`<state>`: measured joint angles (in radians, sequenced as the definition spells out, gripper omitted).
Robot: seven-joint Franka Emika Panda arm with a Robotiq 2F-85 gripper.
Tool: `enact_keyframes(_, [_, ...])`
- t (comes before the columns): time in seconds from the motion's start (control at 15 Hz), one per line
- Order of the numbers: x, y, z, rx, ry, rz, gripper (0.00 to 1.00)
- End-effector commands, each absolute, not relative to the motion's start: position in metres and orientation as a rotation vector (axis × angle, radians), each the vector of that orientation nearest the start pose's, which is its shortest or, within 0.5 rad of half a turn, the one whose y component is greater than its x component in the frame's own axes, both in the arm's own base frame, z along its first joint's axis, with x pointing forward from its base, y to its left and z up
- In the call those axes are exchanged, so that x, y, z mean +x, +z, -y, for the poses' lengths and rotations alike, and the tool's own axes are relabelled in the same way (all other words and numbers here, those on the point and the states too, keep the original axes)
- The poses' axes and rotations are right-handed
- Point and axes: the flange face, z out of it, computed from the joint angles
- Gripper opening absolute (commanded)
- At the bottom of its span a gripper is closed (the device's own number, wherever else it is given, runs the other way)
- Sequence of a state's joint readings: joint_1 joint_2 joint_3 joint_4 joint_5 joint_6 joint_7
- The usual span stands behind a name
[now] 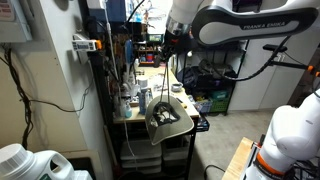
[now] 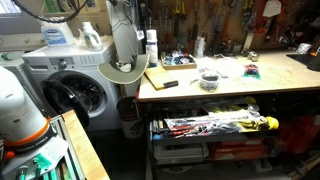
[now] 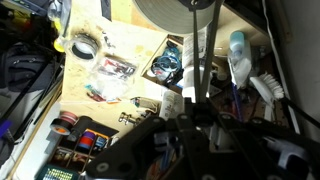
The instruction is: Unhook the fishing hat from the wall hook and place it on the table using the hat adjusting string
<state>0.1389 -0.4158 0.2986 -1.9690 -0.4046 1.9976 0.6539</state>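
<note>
Both exterior views are soft and low in detail. In an exterior view a bright backlit patch point(image 1: 152, 14) at twelve o'clock glares, leaving the shelving below murky. The light wooden tabletop point(image 2: 230, 85) is unevenly lit. In the wrist view the dark pincer point(image 3: 197, 112) toward six o'clock is blurred and shadowed.

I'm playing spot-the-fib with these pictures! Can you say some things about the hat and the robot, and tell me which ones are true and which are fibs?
1. The fishing hat dangles under the gripper by its hat adjusting string. True.
2. The gripper is wide open. False: it is shut on the string.
3. The hat hangs on a wall hook. False: it hangs from the gripper, by the end of the table.
4. A washing machine stands beside the table. True.
</note>
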Motion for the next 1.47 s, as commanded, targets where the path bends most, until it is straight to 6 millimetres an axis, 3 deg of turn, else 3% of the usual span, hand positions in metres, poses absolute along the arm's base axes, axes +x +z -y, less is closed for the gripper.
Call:
enact_keyframes(0.0, [0.416, 0.684, -0.202, -3.201, -1.034, -0.2, 0.04])
enact_keyframes(0.33, [0.4, 0.705, -0.194, -3.162, -1.31, 0.233, 0.04])
enact_keyframes(0.6, [0.396, 0.715, -0.171, -3.135, -1.442, 0.535, 0.04])
enact_keyframes(1.07, [0.406, 0.698, -0.115, -3.3, -1.471, 0.663, 0.04])
enact_keyframes(1.4, [0.42, 0.693, -0.089, -3.331, -1.643, 0.681, 0.04])
